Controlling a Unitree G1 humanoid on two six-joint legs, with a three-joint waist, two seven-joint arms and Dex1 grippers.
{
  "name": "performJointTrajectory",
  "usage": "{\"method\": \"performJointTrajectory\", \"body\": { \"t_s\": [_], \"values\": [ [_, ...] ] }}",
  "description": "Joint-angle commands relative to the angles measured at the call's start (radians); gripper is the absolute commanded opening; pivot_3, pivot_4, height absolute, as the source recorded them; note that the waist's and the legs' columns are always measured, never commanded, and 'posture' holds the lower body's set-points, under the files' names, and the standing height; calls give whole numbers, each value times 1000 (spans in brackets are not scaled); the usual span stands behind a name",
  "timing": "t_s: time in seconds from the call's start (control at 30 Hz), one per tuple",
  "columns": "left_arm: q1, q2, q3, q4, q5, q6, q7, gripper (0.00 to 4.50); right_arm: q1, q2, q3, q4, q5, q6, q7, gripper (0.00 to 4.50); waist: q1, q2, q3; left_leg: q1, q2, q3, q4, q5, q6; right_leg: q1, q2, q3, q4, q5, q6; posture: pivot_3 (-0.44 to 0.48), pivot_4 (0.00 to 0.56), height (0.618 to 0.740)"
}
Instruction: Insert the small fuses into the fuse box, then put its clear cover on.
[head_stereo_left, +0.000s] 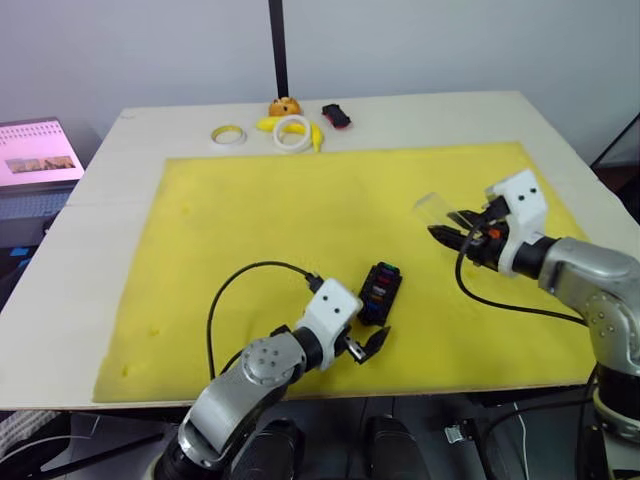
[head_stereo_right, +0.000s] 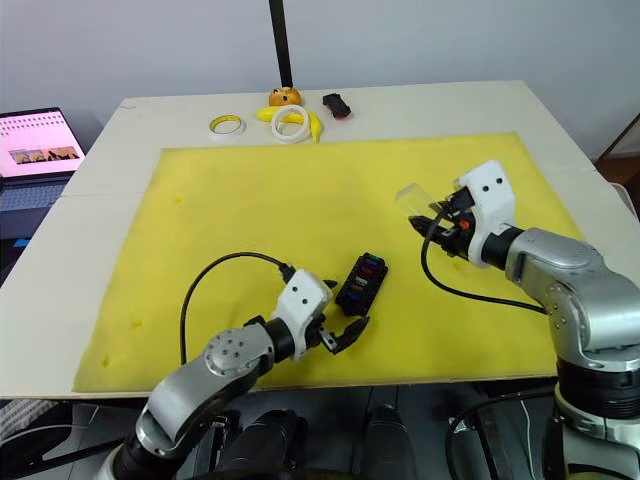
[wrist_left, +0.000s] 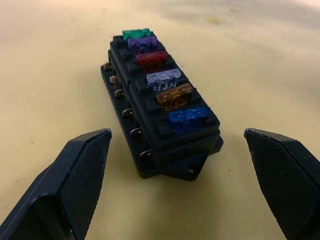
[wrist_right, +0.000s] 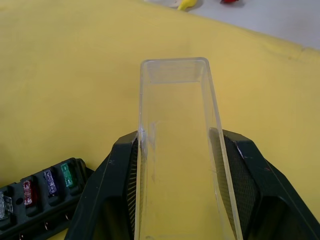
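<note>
Fuse box (head_stereo_left: 380, 293) sits on the yellow mat (head_stereo_left: 250, 230), six fuses (wrist_left: 161, 78) slotted in. Left gripper (wrist_left: 185, 185) is spread wide at its 6 o'clock end. Right gripper (wrist_right: 182, 175) pinches the clear cover (wrist_right: 177, 150) at the box's 2 o'clock.

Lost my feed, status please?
Left tool open by fuse box, six fuses seated. Right tool holds clear cover. Path clear.

A pale wooden table (head_stereo_left: 90, 190) fills most of the frame, with a yellow mat (head_stereo_left: 300, 220) over its middle. A plain grey-white wall (head_stereo_left: 150, 50) runs behind it, and a dark vertical pole (head_stereo_left: 277, 45) rises at top centre. At far left a laptop (head_stereo_left: 35, 160) shows a lit pink screen.
</note>
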Motion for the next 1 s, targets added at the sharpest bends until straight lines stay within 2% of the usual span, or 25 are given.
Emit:
{"method": "performJointTrajectory", "body": {
  "t_s": [0.03, 0.33, 0.57, 0.7, 0.77, 0.87, 1.0],
  "values": [
    [-10, -39, -21, -2, 31, 27, 41, 4500, -11, -26, -42, -58, 32, 13, -4, 1724, 1, 0, 0, 0, 0, 0, 0, 0, 0, 0, 0, 0, 0, 0, 0, 0, 150, 740],
    [-37, -91, -45, 70, 109, 43, 105, 4500, -11, -41, -73, -116, 98, 71, -27, 1724, 1, 0, 0, 0, 0, 0, 0, 0, 0, 0, 0, 0, 0, 0, 0, 0, 150, 740],
    [-61, -79, -45, 106, 148, 1, 90, 4500, 2, -40, -85, -123, 113, 77, -49, 1724, 0, 0, 0, 0, 0, 0, 0, 0, 0, 0, 0, 0, 0, 0, 0, 0, 150, 740],
    [-81, -67, -2, 142, 138, -27, 56, 4500, 22, -44, -89, -135, 121, 71, -50, 1724, 1, 0, 0, 0, 0, 0, 0, 0, 0, 0, 0, 0, 0, 0, 0, 0, 150, 740],
    [-93, -54, 14, 150, 119, -35, 19, 3942, 31, -48, -97, -144, 131, 71, -47, 1724, 0, 0, 0, 0, 0, 1, 0, 0, 0, 0, 0, 0, 0, 0, 0, 0, 150, 740],
    [-105, -21, 18, 158, 109, -57, -40, 2614, 43, -51, -100, -151, 137, 64, -46, 1724, 0, 0, 0, 0, 0, 0, 0, 0, 0, 0, 0, 0, 0, 0, 0, 0, 150, 740],
    [-147, 43, 42, 205, 75, -88, -158, 2543, 74, -67, -116, -176, 158, 57, -27, 1724, 1, 0, 0, 0, 0, 0, 0, 0, 0, 0, 0, 0, 0, 0, 0, 0, 150, 740]
  ]
}}
